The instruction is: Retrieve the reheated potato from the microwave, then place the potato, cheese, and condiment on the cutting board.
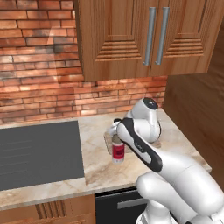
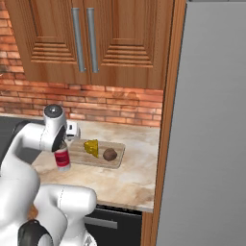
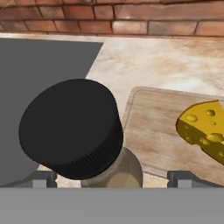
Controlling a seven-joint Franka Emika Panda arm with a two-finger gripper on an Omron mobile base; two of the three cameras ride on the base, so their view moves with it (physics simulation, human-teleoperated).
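1. Cutting board (image 2: 79,156): we log a light wooden board lying flat on the marble counter (image 2: 134,180), between the dark cooktop (image 1: 39,153) and the tall side panel at the right.
2. Potato (image 2: 110,154): a brown lump resting on the board, toward its right end in the right base view. We judge this item delivered.
3. Cheese (image 2: 91,147): a yellow wedge on the board, just beside the potato and nearer the wall. Also delivered, by our reading.
4. Condiment bottle (image 2: 62,159): it stands upright with black cap and red label. It appears to sit on the bare counter just off the board's cooktop-side end, though we cannot tell for certain whether its base overlaps the edge. We judge it the one item outstanding.
5. Gripper (image 3: 111,178): released, jaws spread wide and holding nothing. In the hand view the two fingertips (image 3: 41,178) stand on either side of the bottle, below its cap.
6. Governing relation: the bottle lies in front of the hand, its long axis vertical and steeply across the gripper's slanting approach. The board lies to one side of the bottle, the side where the cheese sits.
7. Our estimate of the coming move: lower, close on the neck or body, then carry it a short way sideways onto the board.
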